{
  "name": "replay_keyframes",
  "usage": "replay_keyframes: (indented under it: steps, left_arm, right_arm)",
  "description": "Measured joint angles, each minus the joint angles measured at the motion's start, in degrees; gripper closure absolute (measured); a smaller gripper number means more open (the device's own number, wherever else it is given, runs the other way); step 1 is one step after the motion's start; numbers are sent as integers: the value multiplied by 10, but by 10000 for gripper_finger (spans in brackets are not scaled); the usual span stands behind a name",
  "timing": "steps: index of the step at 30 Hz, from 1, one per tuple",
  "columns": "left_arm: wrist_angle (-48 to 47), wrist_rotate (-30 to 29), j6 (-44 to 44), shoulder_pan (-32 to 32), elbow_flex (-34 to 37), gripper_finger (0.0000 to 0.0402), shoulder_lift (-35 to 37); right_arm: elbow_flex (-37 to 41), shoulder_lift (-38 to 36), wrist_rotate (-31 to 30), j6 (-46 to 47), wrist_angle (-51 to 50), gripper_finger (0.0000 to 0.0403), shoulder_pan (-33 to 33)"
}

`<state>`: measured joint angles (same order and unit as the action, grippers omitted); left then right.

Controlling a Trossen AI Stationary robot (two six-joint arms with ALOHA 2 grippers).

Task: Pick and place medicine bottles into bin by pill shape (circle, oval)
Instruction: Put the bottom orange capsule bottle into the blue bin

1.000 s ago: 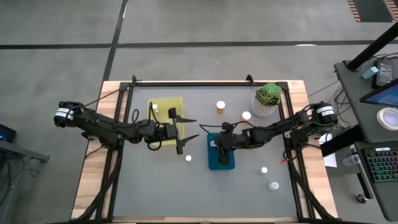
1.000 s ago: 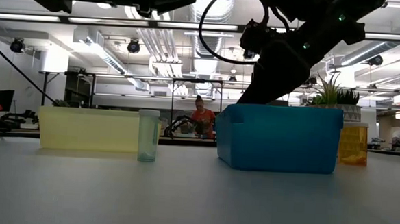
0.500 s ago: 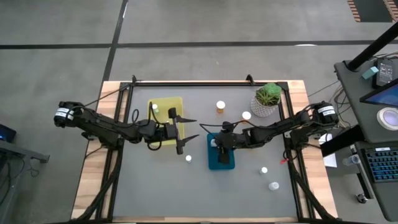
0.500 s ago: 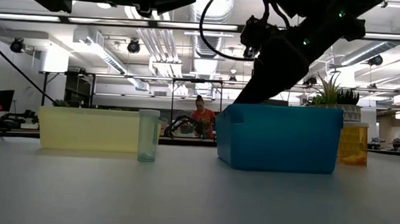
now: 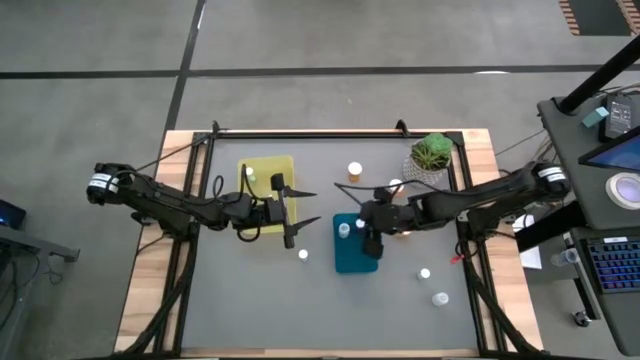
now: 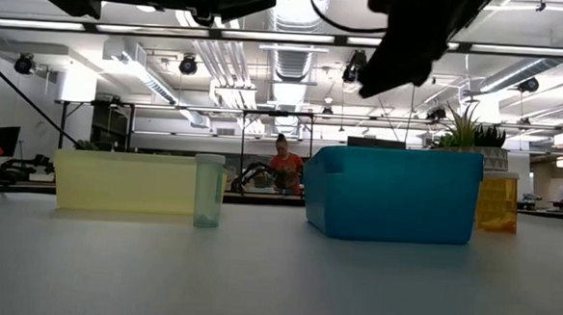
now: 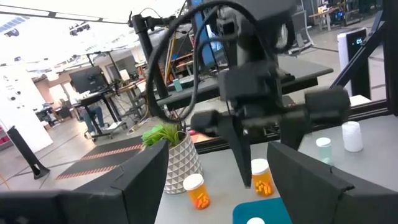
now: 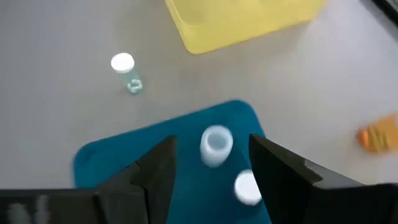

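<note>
since a second ago my right gripper (image 5: pixel 372 243) has lifted out of the blue bin (image 5: pixel 350 262), fingers spread and empty; two white-capped medicine bottles (image 8: pixel 216 144) lie inside. my left gripper (image 5: pixel 303 207) hangs spread beside the yellow bin (image 5: pixel 262 168).

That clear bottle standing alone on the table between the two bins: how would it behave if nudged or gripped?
The clear bottle stands tall and narrow, so a sideways nudge would probably tip it. Its round body would then likely roll. It looks see-through and nearly empty, so it is probably light, and its smooth wall may slip between fingers.
</note>
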<state>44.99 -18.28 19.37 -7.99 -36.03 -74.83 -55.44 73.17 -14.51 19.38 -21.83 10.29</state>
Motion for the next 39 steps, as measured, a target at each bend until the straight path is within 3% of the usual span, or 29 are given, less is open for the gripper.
replay_keyframes:
  steps: [5,10,19,23,39]
  left_arm:
    - [-1,0,-6,0,0,145,0]
    - [-1,0,-7,0,0,145,0]
    - [-6,0,-7,0,0,145,0]
    - [-9,0,-7,0,0,145,0]
    - [-10,0,-7,0,0,145,0]
  right_arm:
    - [-11,-48,16,148,-108,213,1]
    - [-13,-85,41,312,-197,183,1]
    - [-13,-87,90,478,-365,120,1]
    - [-12,-74,90,503,-416,112,1]
    - [-7,7,77,475,-413,108,-6]
